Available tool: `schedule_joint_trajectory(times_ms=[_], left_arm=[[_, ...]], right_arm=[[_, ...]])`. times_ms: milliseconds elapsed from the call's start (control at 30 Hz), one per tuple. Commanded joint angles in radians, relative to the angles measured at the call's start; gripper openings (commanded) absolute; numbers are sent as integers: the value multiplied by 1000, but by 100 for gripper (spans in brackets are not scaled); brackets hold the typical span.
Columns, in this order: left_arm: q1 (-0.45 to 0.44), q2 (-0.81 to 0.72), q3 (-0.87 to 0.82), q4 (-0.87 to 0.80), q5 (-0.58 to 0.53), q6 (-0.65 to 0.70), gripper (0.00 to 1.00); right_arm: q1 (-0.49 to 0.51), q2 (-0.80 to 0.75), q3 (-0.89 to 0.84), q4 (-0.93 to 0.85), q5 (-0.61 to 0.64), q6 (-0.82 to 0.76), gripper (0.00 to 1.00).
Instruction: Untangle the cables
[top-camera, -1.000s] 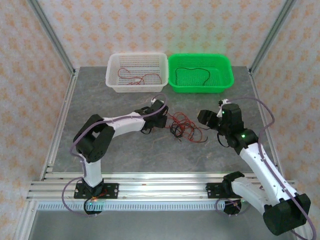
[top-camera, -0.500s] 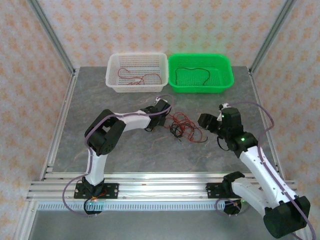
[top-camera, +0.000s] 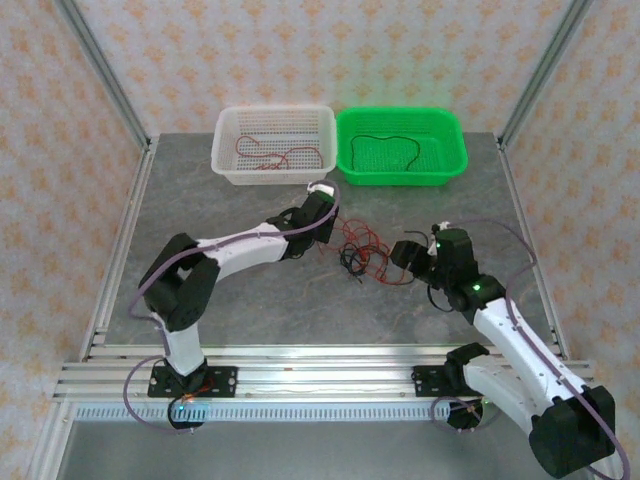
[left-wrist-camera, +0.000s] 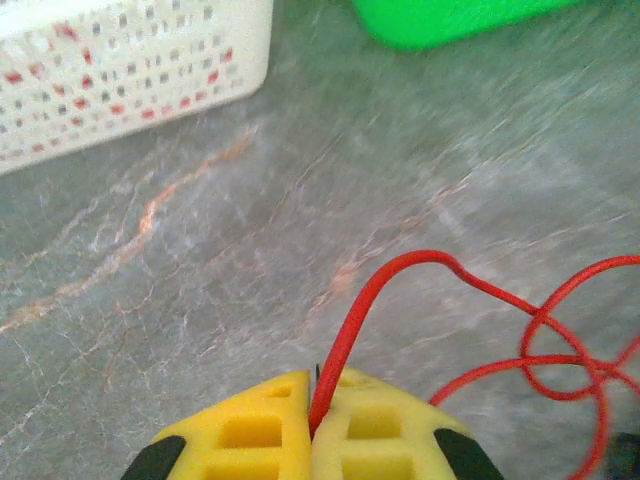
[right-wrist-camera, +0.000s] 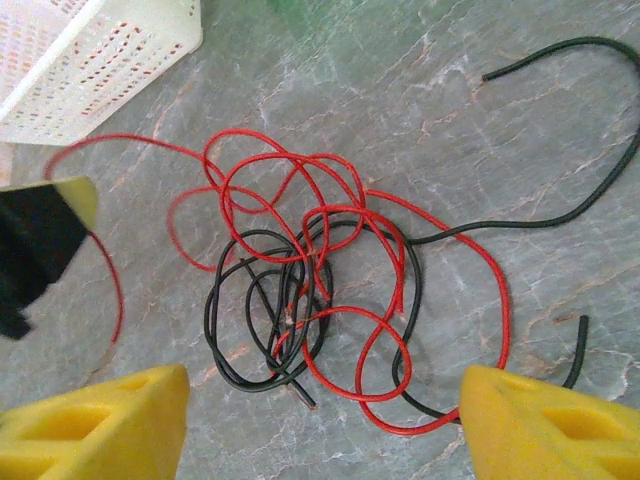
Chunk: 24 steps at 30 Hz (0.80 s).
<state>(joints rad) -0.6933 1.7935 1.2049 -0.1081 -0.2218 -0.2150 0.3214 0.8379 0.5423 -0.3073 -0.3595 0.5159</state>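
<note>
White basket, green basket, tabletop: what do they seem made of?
White perforated basket: probably moulded plastic with a matte finish, judging by its regular grid of holes and flared rim. Green perforated basket: same build, likely plastic too. Grey veined tabletop: smooth marble-look surface with pale veins; whether it is real stone or printed laminate cannot be told.

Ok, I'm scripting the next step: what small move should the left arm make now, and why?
Probably draw the left claw slowly toward the white basket, away from the tangle: it is shut on a red cable that loops into that pile, and the right claw hangs open near it.
</note>
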Motion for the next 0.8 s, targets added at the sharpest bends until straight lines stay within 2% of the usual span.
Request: schedule_joint_trajectory(times_ms=[0,167,367,500,600,700,767], left_arm=[[-37,-71,0,-60,-32,-62,0],[-108,-158,-14,-81,-50,-137,0],[-152,-238,-25,-105,-22,-213,0],[-170,-266,-31,-117,-2,-243,0],[-179,-280,-39,-118,2,-261,0],[-181,-287,-40,-123,13,-279,0],[-181,-290,-39,-128,16,-286,0]], right_arm=[[23,-14,-32,86,-24,56,71],[93,44,-68,211,-27,123,70],[205,221,-67,414,-23,226,69],[252,319,-28,444,79,299,64],[272,284,-70,500,232,412,64],[274,199,-179,661,300,539,62],[274,157,-205,711,334,565,61]])
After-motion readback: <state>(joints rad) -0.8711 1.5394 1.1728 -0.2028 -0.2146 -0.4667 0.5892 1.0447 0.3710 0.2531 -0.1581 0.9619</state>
